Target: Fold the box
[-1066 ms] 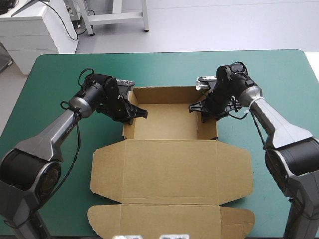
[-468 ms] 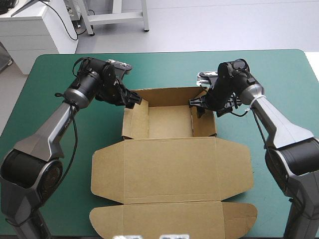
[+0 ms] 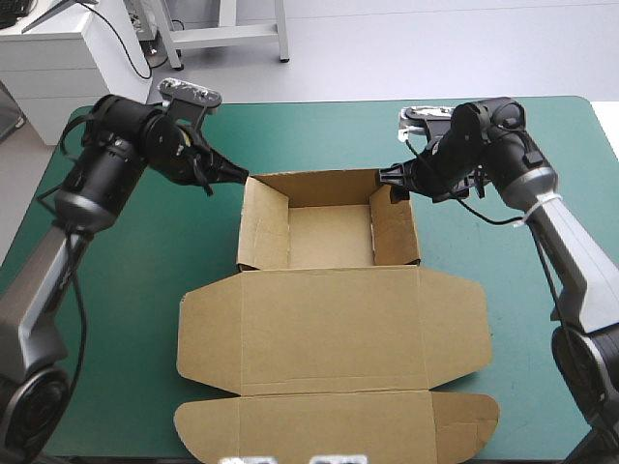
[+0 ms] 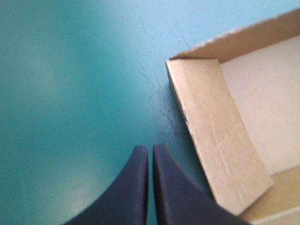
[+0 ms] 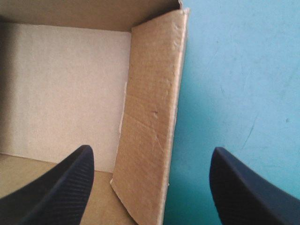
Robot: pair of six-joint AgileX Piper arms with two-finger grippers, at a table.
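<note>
Both grippers are found at the far corners of the box. The left gripper is seen with its black fingers pressed together into one point, held over the teal-green cover just outside the box's far left corner and apart from the board. The right gripper is spread wide at the box's far right corner, with one finger over the inside of the box and the other over the cover outside it; whether either finger touches the board cannot be told.

The table is covered in teal-green, and the brown box is laid at its middle. The lid is spread flat on the near side of the box, with a long flap beyond it at the table's near edge. The tray is formed on the far side of the box, open at the top. Its left wall and right wall are raised.
</note>
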